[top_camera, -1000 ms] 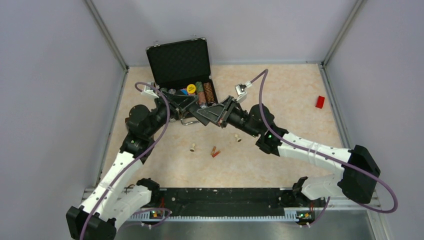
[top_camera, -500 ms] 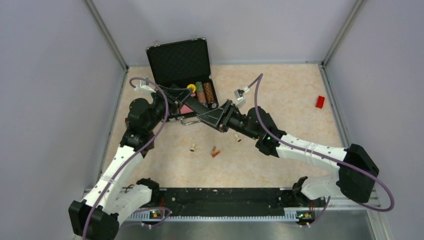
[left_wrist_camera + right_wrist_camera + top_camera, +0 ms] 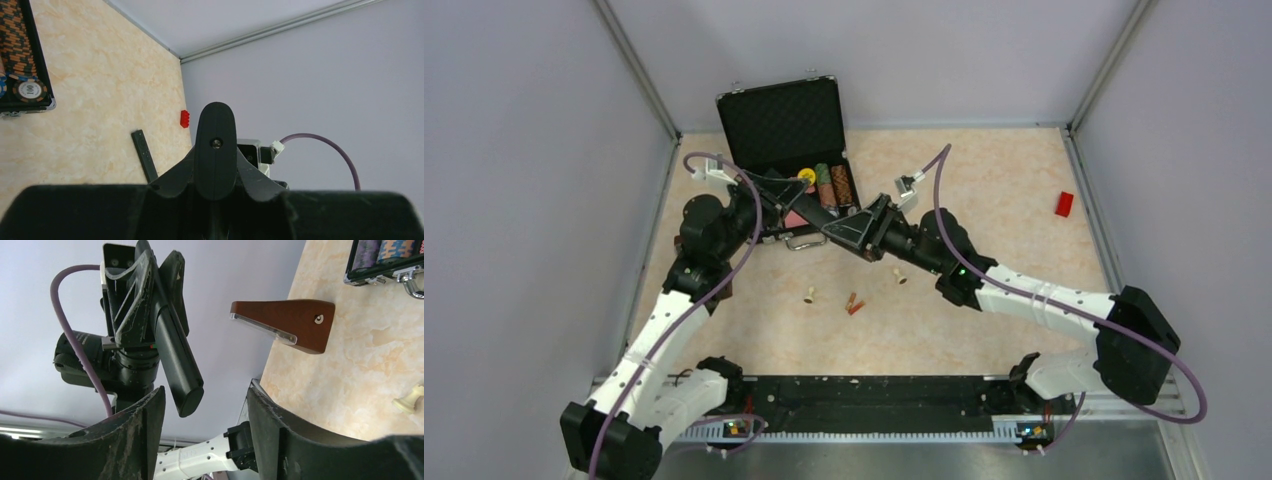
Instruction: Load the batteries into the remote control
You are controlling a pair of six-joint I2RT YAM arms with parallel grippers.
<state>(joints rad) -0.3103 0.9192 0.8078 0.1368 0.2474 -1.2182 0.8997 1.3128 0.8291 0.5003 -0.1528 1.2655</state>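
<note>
Beige marbled tabletop [image 3: 1009,170]: we see the left hand [image 3: 786,200] clenched on the long black remote control [image 3: 175,355], its free end aimed into the released right hand [image 3: 202,407], two red-orange batteries [image 3: 854,304] lying nearer that hand.

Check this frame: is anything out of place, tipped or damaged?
No damage or spills visible. The batteries lie loose together on the table, away from both grippers. The left gripper holds a black bar in the air near the open case, with the right gripper open beside its end.
</note>
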